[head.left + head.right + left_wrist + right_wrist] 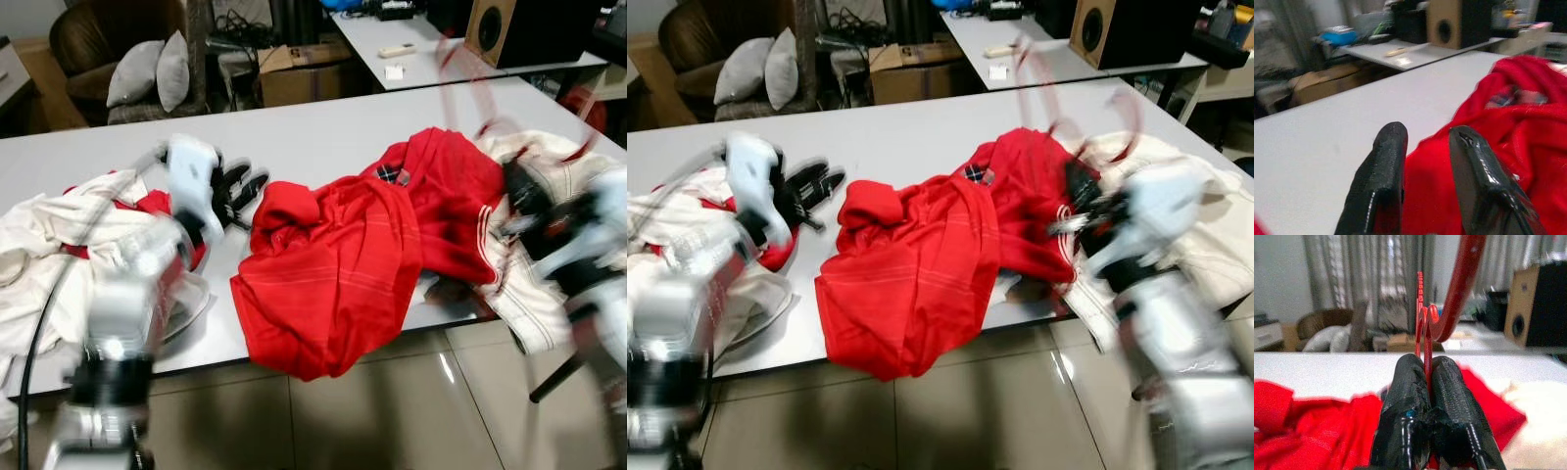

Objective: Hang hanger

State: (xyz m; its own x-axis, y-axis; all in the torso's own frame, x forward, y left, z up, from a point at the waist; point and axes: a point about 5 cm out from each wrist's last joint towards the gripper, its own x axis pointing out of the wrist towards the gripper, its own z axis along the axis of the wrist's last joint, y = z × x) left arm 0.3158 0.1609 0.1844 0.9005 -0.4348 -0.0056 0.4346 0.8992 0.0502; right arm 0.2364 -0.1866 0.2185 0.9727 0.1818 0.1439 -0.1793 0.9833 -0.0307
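A red hanger (1457, 289) stands upright in my right gripper (1426, 363), whose black fingers are shut on its thin lower part. In the eye views the hanger (460, 78) is a blurred red streak above the right end of the white table (323, 137). A red garment (362, 264) lies crumpled on the table and hangs over its front edge. My left gripper (240, 191) hovers just left of that garment, open, with nothing held between its fingers (1386, 161).
White garments lie at the table's left end (59, 235) and right end (549, 284). Behind are a second table (411, 49) with a speaker (500, 29), a cardboard box (304, 73) and an armchair with grey cushions (127, 59). Tiled floor lies before the table.
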